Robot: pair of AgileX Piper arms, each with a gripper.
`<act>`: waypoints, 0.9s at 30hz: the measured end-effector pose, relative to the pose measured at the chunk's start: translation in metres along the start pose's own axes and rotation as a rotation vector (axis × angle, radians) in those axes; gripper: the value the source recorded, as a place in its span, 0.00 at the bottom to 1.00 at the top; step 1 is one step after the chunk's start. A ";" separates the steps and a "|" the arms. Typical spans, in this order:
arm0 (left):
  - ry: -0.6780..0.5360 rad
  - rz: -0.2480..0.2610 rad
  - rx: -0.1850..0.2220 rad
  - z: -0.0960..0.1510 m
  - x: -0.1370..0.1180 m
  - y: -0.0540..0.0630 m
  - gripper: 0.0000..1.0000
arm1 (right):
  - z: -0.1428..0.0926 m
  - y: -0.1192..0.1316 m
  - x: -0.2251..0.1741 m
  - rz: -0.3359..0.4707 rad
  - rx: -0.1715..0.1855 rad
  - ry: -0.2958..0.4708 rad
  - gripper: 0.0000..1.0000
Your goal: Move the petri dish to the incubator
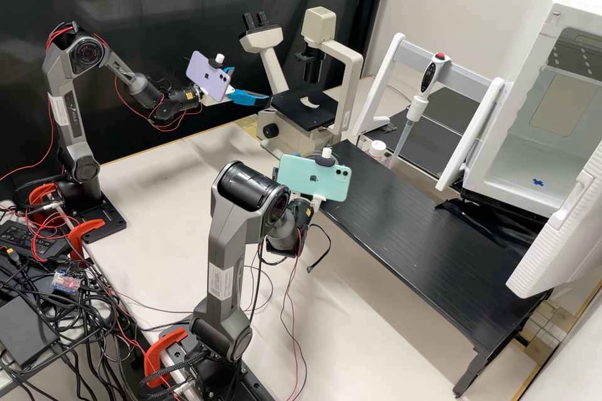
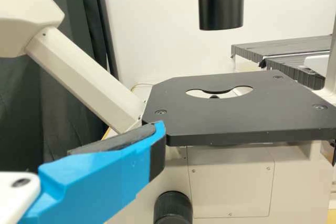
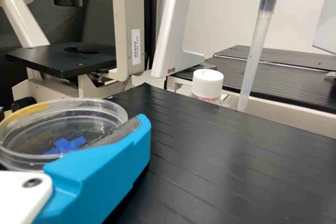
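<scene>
- By the black counter (image 3: 220,166), we have the right claw (image 3: 113,145) clenched on the petri dish (image 3: 100,111), a blue finger pressed to its side wall.
- The dish sits roughly level there; we cannot tell whether its base touches the counter.
- We judge it very light, stiff and smooth, so it could slip or crack if squeezed hard. We would keep the grip low on the side walls, at 2 opposite points, and carry it flat.
- We see clear plastic with a yellow mark on the rim. A blue cross (image 3: 65,145) shows through it, on or under the dish; we cannot tell which, nor whether there is liquid.
- Farther out, a white-capped bottle (image 3: 207,83) with something pinkish below the cap stands near the pipette (image 3: 254,51).
- By the microscope (image 1: 307,109), our left claw (image 1: 249,85) holds nothing, its 2 fingers parted.
- Beyond the counter, the incubator (image 1: 495,191) has its door (image 1: 558,232) swung wide and a blue mark (image 1: 537,182) on its floor, likely our target.
</scene>
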 end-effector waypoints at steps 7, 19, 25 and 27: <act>0.000 0.000 0.000 0.000 0.000 0.000 1.00 | 0.002 0.002 0.000 0.005 0.007 -0.005 0.00; 0.000 0.000 0.000 0.000 0.000 0.000 1.00 | 0.017 0.021 -0.003 0.040 0.001 -0.045 0.00; 0.000 0.000 0.000 0.000 0.000 0.000 1.00 | 0.043 0.055 -0.012 0.139 0.043 -0.158 0.00; 0.000 0.000 0.000 0.000 0.000 0.000 1.00 | 0.053 0.070 -0.016 0.183 0.057 -0.190 0.00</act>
